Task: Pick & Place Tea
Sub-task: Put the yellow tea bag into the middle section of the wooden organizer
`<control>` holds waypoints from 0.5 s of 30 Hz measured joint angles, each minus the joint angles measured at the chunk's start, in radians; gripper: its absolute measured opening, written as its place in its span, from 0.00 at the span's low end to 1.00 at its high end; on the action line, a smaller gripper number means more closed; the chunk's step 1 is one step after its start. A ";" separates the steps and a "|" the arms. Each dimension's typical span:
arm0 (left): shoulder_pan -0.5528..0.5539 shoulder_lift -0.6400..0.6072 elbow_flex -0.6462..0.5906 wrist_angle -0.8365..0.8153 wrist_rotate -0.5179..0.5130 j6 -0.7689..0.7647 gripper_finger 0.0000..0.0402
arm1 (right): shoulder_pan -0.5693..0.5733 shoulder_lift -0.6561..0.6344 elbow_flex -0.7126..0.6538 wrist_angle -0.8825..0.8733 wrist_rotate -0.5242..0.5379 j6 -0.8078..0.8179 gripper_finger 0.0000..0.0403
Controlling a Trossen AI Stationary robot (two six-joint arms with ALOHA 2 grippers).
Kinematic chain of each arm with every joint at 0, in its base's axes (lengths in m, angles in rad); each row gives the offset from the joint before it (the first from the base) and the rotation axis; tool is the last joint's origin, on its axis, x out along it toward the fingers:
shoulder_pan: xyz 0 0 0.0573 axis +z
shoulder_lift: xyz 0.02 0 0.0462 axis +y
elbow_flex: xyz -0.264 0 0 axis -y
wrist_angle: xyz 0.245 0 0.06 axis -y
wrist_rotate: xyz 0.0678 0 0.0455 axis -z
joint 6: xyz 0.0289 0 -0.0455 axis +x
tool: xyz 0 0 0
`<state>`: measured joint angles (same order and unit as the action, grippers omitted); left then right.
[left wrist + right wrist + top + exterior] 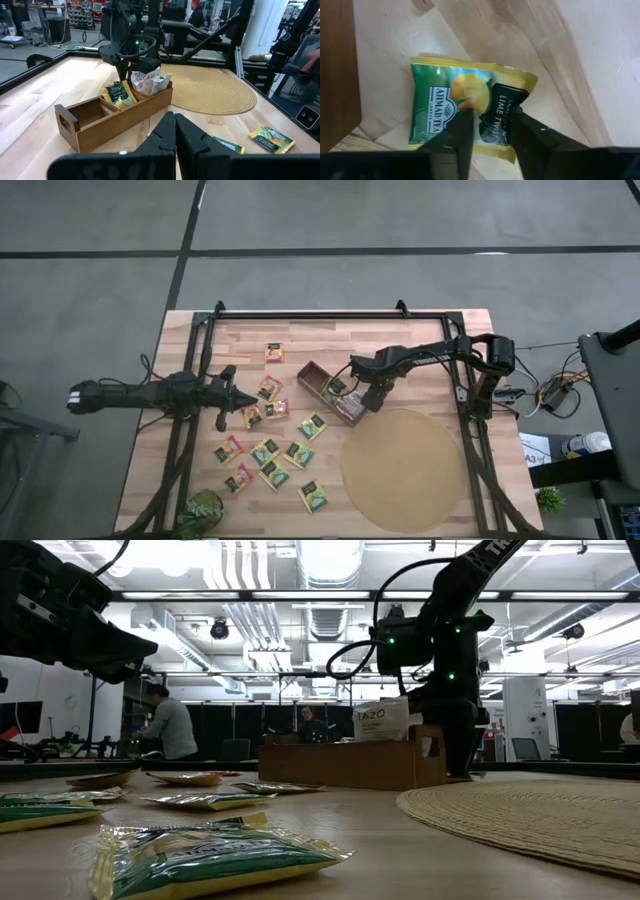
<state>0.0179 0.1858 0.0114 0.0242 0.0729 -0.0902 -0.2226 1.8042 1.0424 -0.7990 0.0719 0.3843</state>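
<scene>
Picking up a green-yellow sachet (470,107) beside the wooden box (107,117), by the look of it. Best lowered straight into the middle compartment, kept clear of the dividers, and let go only once its lower edge rests on the box floor, so no sachet tips out over the wall.

Right claw (487,125) low beside the box, near the middle of the tabletop (420,340): fingers half-parted, closing around the sachet. Left claw (172,131) closed tight and empty, near the left edge, waiting. Remaining sachets (270,460) scattered flat toward the front-left corner.
</scene>
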 joint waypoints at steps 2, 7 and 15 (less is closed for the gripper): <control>0.000 0.000 0.000 0.000 0.000 0.000 0.00 | 0.000 0.000 0.000 0.001 0.006 -0.001 0.19; 0.000 0.000 0.000 0.000 0.000 0.000 0.00 | 0.000 0.003 0.005 0.000 0.040 -0.002 0.04; 0.000 0.000 0.000 0.000 0.000 0.000 0.00 | -0.006 0.002 0.075 -0.067 0.085 -0.010 0.02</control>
<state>0.0179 0.1860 0.0116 0.0242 0.0729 -0.0900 -0.2281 1.8065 1.1176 -0.8660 0.1572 0.3743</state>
